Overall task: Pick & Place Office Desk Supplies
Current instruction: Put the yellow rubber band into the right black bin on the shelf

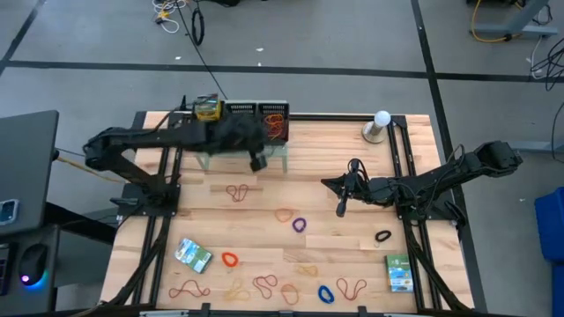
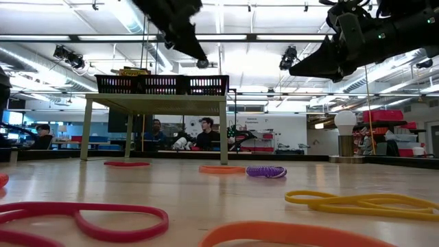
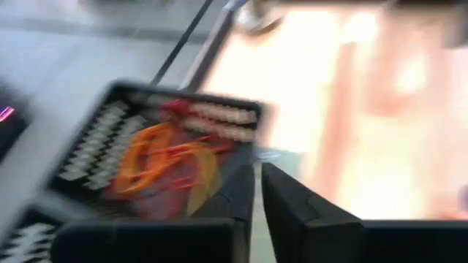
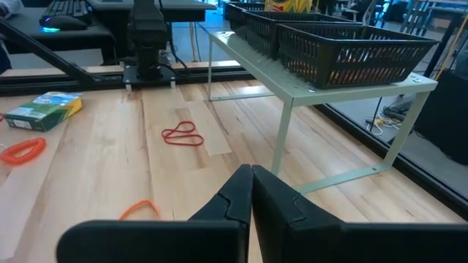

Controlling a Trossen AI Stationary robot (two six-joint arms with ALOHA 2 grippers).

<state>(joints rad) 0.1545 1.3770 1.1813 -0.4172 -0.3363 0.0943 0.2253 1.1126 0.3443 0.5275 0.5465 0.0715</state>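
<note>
Rubber bands lie loose on the wooden table: a red one, an orange one, a purple one, a black one and more along the near edge. Two green-white packets lie flat near the front. My left gripper hangs shut and empty over the near edge of the pale-green shelf, just in front of a black tray that holds orange and red bands. My right gripper hovers shut and empty above the table's middle right.
Three black mesh trays stand in a row on the shelf at the far edge; the left one holds a yellow thing. A white bulb on a stand is at the far right. Bare wood lies between the shelf and the scattered bands.
</note>
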